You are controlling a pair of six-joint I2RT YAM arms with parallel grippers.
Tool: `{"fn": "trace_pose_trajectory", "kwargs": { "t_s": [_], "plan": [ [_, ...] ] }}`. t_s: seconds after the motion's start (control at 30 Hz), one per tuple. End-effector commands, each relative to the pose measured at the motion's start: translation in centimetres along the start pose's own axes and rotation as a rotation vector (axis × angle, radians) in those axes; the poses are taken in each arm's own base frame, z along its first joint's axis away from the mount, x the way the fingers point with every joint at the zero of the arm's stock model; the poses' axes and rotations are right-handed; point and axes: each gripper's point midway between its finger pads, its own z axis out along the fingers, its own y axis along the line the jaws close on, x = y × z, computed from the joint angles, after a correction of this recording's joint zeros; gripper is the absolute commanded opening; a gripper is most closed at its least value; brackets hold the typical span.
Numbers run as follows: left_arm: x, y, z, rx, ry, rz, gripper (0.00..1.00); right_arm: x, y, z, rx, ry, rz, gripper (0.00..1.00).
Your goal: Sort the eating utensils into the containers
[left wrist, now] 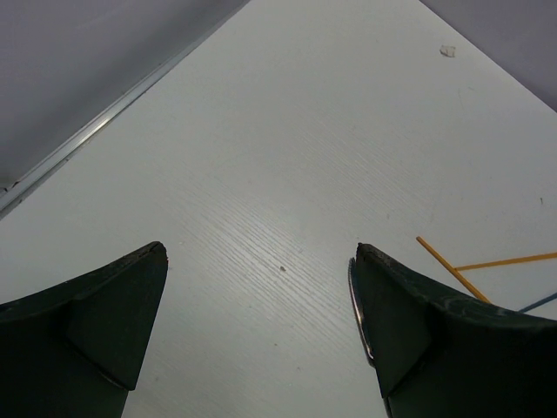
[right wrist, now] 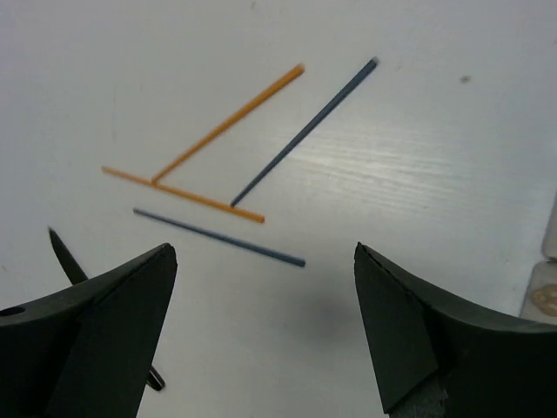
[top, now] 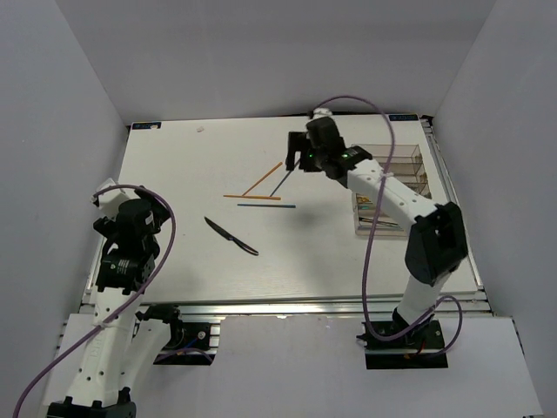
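Right wrist view shows the right gripper (right wrist: 264,254) gaping empty (left gripper (left wrist: 261,252) likewise) over thin orange metal chopsticks (right wrist: 228,124) touching slim blue metal chopsticks (right wrist: 303,132) at mid-frame, so a pinch may snag two

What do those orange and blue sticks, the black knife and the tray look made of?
Orange chopsticks: thin, matte, evenly coloured; coated metal or plastic, can't tell which. Blue chopsticks: same slim matte look. Black knife: dark, slight sheen, probably coated metal. Tray: clear plastic, judging by its see-through walls.
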Motion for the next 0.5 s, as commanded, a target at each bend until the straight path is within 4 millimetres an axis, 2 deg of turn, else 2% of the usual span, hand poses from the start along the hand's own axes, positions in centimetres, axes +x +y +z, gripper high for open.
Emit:
{"fn": "trace_pose_trajectory", "kwargs": {
  "t_s": [0.0, 0.03, 0.07, 0.1, 0.13, 0.17, 0.2, 0.23, 0.27, 0.3, 0.33, 0.37, 0.47],
  "plan": [
    [-1.3, 1.7, -0.5, -0.079, -0.057, -0.039, 0.98, 7.5, 5.0, 0.1, -0.125, 0.274, -0.326, 0.86],
    [-1.6, 2.0, -0.7, -0.092, -0.07, -0.05, 0.98, 8.1, 8.7, -0.7, -0.194, 0.29, -0.395, 0.82],
    [-1.6, 2.3, -0.8, -0.103, -0.074, -0.059, 0.98, 9.7, 9.7, -0.7, -0.205, 0.341, -0.445, 0.8],
    [-1.8, 2.6, -0.9, -0.113, -0.082, -0.064, 0.98, 13.1, 9.2, -0.1, -0.166, 0.449, -0.5, 0.77],
    [-1.9, 2.8, -1.0, -0.125, -0.089, -0.067, 0.98, 14.1, 9.8, -0.1, -0.156, 0.474, -0.549, 0.71],
    [-2.0, 2.9, -1.1, -0.127, -0.091, -0.073, 0.98, 14.4, 12.0, -0.5, -0.174, 0.464, -0.591, 0.69],
    [-2.0, 2.9, -1.1, -0.126, -0.092, -0.074, 0.98, 16.9, 11.4, 0.1, -0.14, 0.541, -0.639, 0.69],
    [-2.0, 2.9, -1.1, -0.125, -0.091, -0.073, 0.98, 16.8, 13.5, -0.4, -0.175, 0.527, -0.675, 0.68],
    [-1.9, 2.9, -1.1, -0.124, -0.09, -0.072, 0.98, 17.8, 14.0, -0.3, -0.193, 0.557, -0.702, 0.67],
    [-1.9, 2.8, -1.1, -0.122, -0.088, -0.072, 0.98, 19.6, 14.0, 0.3, -0.19, 0.603, -0.728, 0.66],
    [-1.9, 2.7, -1.0, -0.117, -0.087, -0.069, 0.98, 20.6, 14.4, -0.2, -0.204, 0.634, -0.76, 0.65],
    [-1.8, 2.7, -1.0, -0.117, -0.084, -0.068, 0.98, 21.3, 15.1, -0.1, -0.229, 0.649, -0.768, 0.64],
    [-1.9, 2.7, -1.0, -0.116, -0.085, -0.068, 0.98, 23.1, 15.3, -0.6, -0.247, 0.691, -0.79, 0.61]
  ]
}}
